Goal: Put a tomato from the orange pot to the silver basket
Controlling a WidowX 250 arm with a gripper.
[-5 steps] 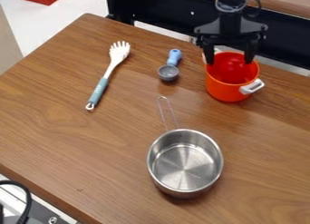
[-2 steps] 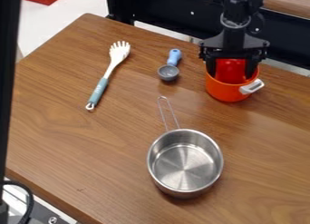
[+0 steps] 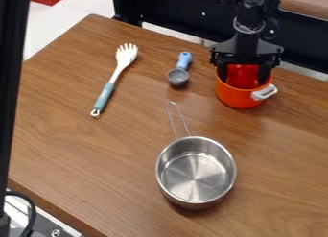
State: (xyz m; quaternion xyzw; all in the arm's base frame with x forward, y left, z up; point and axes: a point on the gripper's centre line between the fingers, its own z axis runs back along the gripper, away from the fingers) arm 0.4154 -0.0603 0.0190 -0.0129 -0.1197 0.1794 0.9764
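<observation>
One orange pot [image 3: 238, 98] by the desk's [image 3: 89, 159] far edge has shifted slightly left, the gripper [image 3: 242, 78] spread wide, holding nothing visible.

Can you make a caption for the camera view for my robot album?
An open black gripper down in the orange pot, and a silver pan on the wooden table.

On the table [image 3: 76, 159], the pot [image 3: 237, 98] sits far right. Left of it lies the scoop [image 3: 179, 73], its bowl end nearer than its handle. Farther left lies the pasta server [image 3: 114, 78], head far, handle near. The pan [image 3: 206, 198] sits nearer than all three, its handle toward the far side.
</observation>
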